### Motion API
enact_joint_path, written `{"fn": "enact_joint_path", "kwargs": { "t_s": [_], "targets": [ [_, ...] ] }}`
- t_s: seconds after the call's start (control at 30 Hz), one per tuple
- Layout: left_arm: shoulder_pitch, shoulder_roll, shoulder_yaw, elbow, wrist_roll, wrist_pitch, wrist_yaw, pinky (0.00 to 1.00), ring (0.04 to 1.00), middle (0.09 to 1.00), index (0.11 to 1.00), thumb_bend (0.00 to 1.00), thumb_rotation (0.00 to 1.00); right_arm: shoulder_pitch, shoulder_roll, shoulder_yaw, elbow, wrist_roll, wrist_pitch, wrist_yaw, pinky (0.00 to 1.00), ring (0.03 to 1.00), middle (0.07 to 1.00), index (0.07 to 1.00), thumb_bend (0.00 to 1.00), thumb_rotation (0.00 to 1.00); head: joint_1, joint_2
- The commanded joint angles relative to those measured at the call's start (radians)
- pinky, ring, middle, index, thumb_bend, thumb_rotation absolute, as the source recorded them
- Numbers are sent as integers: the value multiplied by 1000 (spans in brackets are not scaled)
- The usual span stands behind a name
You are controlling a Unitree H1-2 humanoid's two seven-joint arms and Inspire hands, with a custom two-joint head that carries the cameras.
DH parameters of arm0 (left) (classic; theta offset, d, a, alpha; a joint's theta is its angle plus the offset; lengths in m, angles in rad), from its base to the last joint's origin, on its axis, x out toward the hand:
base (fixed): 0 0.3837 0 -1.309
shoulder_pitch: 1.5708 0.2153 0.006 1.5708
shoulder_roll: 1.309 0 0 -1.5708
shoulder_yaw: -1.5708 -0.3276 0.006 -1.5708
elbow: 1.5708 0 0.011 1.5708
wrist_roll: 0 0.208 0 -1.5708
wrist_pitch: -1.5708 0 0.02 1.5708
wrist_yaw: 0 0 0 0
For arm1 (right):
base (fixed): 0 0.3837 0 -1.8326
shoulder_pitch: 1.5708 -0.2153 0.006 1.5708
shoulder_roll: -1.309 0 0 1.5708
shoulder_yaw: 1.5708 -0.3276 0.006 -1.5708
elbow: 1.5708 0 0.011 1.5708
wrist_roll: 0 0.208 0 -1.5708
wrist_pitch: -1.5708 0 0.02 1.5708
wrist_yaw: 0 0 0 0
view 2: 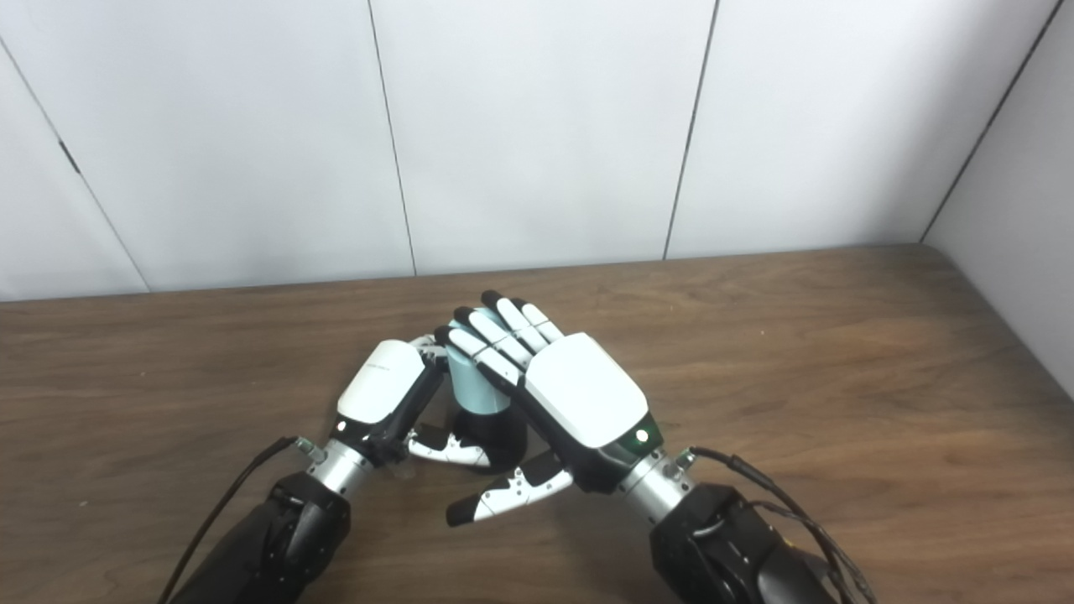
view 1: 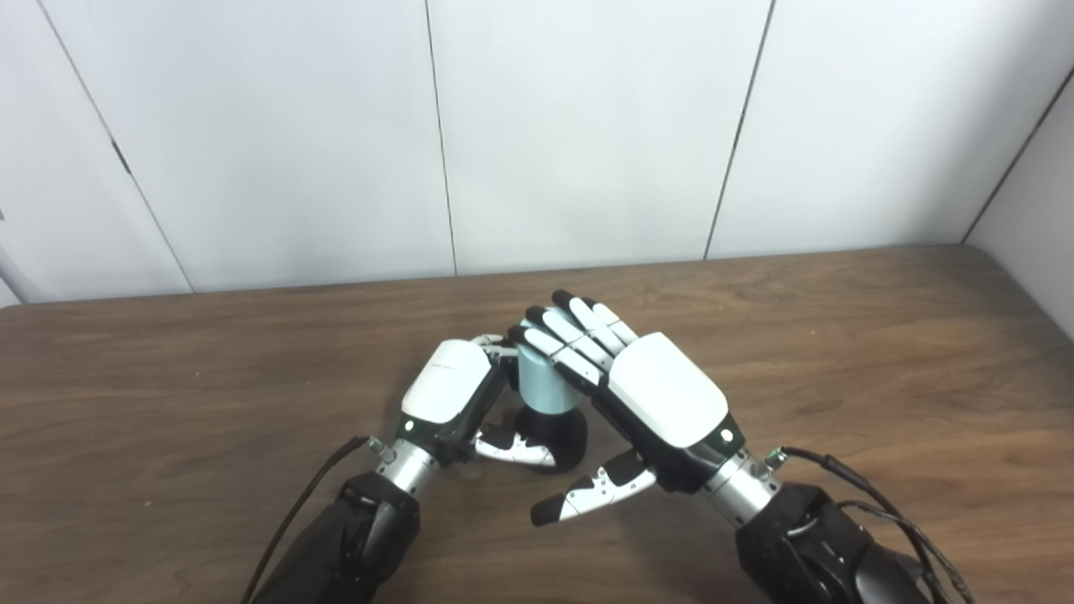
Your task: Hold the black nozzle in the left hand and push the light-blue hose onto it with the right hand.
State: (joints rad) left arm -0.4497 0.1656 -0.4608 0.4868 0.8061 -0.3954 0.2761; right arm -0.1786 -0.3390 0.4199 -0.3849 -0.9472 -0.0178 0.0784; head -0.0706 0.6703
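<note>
The black nozzle (view 1: 560, 429) stands upright on the wooden table (view 1: 856, 335) at the middle. The short light-blue hose (view 1: 541, 384) sits upright on top of it. My left hand (view 1: 447, 392) is shut on the nozzle: its thumb crosses the front of the black base and its fingers curl round behind, up by the hose. My right hand (view 1: 663, 393) is open, its fingers (view 1: 560, 335) stretched out flat and lying over the top of the hose, thumb held apart below. The top of the hose is hidden under those fingers. The same shows in the right eye view (view 2: 474, 382).
White wall panels (view 1: 587, 126) stand along the table's far edge, and a wall closes the right side. Black cables (view 1: 847, 478) run from both wrists toward the bottom edge.
</note>
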Motion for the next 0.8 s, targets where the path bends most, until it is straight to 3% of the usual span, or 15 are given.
{"fn": "enact_joint_path", "kwargs": {
  "t_s": [0.0, 0.3, 0.77],
  "targets": [
    [246, -18, -77, 153, 10, 27, -16, 770, 512, 442, 485, 502, 0, 64, -70, 99, 109, 11, 51, 333, 949, 992, 938, 902, 1000, 875, 0, 1],
    [243, -18, -79, 160, 13, 24, -13, 770, 513, 446, 481, 502, 0, 55, -81, 114, 115, 32, 56, 337, 919, 966, 929, 890, 1000, 855, -1, 2],
    [245, -21, -77, 149, 10, 26, -15, 758, 512, 449, 482, 502, 0, 32, -90, 150, 141, 32, 85, 382, 955, 986, 957, 923, 1000, 886, -3, 2]
  ]
}}
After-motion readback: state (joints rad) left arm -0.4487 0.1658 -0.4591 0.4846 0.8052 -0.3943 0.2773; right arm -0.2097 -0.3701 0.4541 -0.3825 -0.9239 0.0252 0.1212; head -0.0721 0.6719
